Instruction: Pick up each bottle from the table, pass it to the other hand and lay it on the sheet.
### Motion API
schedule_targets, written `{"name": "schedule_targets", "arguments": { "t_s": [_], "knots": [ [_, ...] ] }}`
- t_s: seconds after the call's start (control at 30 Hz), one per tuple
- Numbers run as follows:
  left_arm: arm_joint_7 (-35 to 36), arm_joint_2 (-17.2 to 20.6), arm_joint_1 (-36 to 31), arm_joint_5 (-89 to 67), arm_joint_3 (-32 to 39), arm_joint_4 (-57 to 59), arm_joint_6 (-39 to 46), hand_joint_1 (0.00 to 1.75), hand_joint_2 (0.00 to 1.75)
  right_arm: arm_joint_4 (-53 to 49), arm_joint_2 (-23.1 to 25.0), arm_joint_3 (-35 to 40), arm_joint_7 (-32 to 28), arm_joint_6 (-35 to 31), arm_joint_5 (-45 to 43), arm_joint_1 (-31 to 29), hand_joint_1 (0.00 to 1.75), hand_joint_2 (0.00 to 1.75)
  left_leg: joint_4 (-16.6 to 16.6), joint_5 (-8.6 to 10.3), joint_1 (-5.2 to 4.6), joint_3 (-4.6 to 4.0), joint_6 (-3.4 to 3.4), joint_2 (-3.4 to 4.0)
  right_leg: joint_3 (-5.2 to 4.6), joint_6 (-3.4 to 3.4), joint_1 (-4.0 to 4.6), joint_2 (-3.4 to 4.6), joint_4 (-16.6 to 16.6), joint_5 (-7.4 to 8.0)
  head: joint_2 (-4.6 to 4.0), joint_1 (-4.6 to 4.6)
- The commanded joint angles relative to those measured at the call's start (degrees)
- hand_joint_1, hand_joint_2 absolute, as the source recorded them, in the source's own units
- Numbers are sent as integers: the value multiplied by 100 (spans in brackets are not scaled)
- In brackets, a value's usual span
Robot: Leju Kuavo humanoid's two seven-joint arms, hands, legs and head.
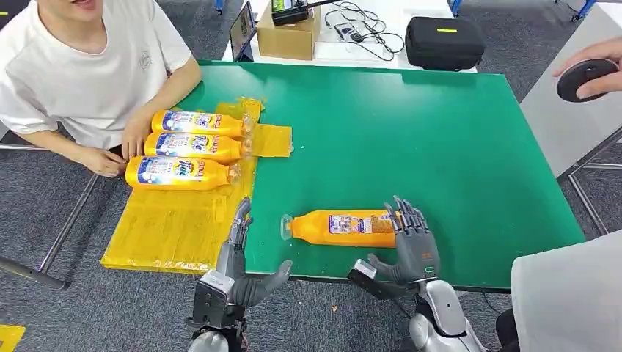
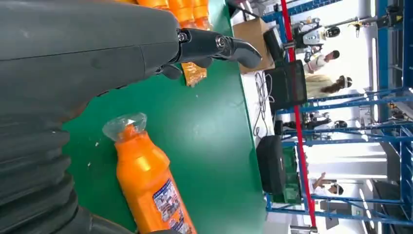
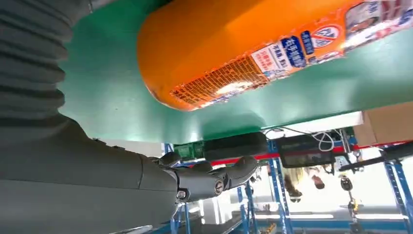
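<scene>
You are working over a green bench (image 1: 440,147) where a yellow sheet (image 1: 176,227) is already carrying three bottles (image 1: 192,147), while the fourth bottle (image 1: 345,227) is lying near the front edge. Your right hand (image 1: 412,238) is resting released at its base and the left hand (image 1: 238,260) is waiting spread and empty near the cap, so neither hand is gripping the bottle.

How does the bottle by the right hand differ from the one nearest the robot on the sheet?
The lone bottle lies on bare green table; the nearest sheet bottle lies on the yellow sheet beside two others. Its cap points toward the robot's left; the sheet bottle's points right. The right hand is at its base. Both are orange, labelled, lying flat.
</scene>
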Motion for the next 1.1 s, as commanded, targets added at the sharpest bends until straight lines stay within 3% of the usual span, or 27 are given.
{"name": "schedule_targets", "arguments": {
  "t_s": [0.03, 0.2, 0.37, 0.63, 1.1],
  "knots": [
    [52, 195, -246, 11, -209, 423, -53, 0, 175, 1013, 168, -51, 30, 397, -86, -527, 0, 175, -7, -3, -1, 15, -3, 6, 13, -6, 0, 2, -6, -2, 0, -2],
    [114, 86, -233, -37, -278, 400, -73, 0, 175, 1927, 237, -94, 297, 591, -129, -1062, 0, 175, -7, -11, 3, 36, -7, 16, 33, -13, 5, 8, -8, -6, 0, -2],
    [125, 77, -269, -44, -281, 416, -77, 0, 175, 2049, 264, -95, 264, 608, -148, -1201, 0, 175, -6, -7, 1, 30, -5, 12, 27, -10, 4, 3, -7, -4, 0, -2],
    [117, 27, -522, -67, -353, 692, -212, 0, 175, 2900, 469, -40, -130, 965, -491, -1817, 0, 175, -3, -9, 4, 39, -6, 12, 36, -13, 7, 2, -5, -7, 0, 0],
    [116, 56, -642, -49, -395, 744, -280, 0, 175, 3302, 685, 343, -123, 1242, -378, -2054, 0, 175, -5, -9, 8, 48, -8, 8, 45, -14, 11, -5, -8, -8, 0, 0]
  ]
}}
